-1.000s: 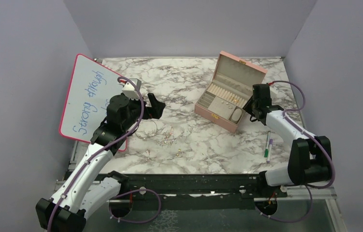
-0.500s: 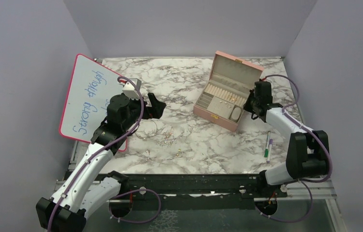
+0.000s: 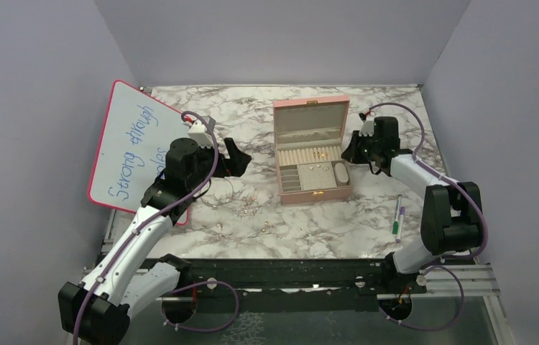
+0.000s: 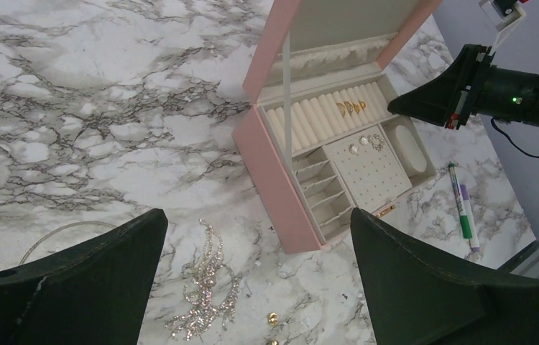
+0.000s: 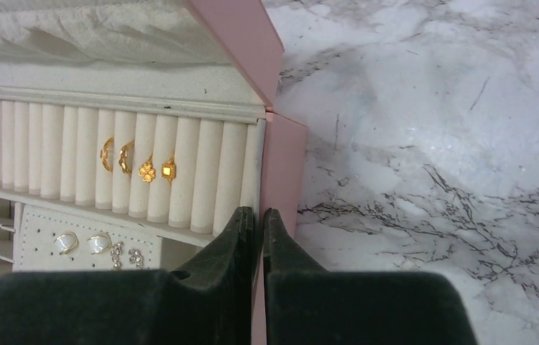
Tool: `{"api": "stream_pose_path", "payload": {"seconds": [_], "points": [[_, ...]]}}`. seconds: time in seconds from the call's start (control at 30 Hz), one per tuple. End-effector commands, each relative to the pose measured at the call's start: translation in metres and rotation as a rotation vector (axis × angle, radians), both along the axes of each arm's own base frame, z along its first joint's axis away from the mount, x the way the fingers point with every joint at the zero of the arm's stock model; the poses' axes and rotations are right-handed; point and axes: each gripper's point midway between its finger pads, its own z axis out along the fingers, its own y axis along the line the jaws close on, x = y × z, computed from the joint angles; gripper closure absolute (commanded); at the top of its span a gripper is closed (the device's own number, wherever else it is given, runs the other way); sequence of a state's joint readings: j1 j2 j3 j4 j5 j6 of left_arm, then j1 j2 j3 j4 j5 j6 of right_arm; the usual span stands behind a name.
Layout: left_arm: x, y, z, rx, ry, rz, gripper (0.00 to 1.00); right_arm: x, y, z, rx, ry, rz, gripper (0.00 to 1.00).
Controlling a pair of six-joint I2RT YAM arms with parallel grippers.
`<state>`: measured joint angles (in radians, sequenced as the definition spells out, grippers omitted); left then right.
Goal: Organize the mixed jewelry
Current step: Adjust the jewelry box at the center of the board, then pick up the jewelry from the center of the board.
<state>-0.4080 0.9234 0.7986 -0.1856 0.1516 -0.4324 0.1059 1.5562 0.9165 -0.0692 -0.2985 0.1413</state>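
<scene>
We're seeing the right gripper (image 5: 258, 214) pinching nearly shut on the right wall of the box (image 3: 315, 196). The left gripper (image 3: 236, 157) is hanging wide open, holding nothing. Loose jewelry (image 4: 205, 295) is lying on the marble (image 3: 396, 129) lower left of the box, with a few rings (image 5: 137, 169) sitting in its rolls. We're guessing it's all featherlight and slippery, and the chain floppy and snaggy, so we're thinking pinch each piece across its band.

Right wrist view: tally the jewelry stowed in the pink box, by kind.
Gold rings: 4
White stud earrings: 2
Sparkly silver earrings: 2
Total: 8
</scene>
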Motion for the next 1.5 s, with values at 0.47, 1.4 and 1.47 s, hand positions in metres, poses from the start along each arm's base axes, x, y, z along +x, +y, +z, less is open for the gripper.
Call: {"api": "stream_pose_path", "payload": {"seconds": [0.47, 1.4, 1.47], "points": [[-0.013, 0.003, -0.029, 0.060, 0.113, -0.018, 0.04, -0.017, -0.002, 0.110, 0.146, -0.157, -0.162, 0.56], [-0.103, -0.076, -0.187, 0.263, 0.648, -0.150, 0.50, -0.095, 0.043, 0.095, 0.409, -0.098, 0.023, 0.62], [-0.103, -0.080, -0.191, 0.264, 0.657, -0.150, 0.54, -0.096, 0.042, 0.094, 0.406, -0.097, 0.021, 0.62]]}}
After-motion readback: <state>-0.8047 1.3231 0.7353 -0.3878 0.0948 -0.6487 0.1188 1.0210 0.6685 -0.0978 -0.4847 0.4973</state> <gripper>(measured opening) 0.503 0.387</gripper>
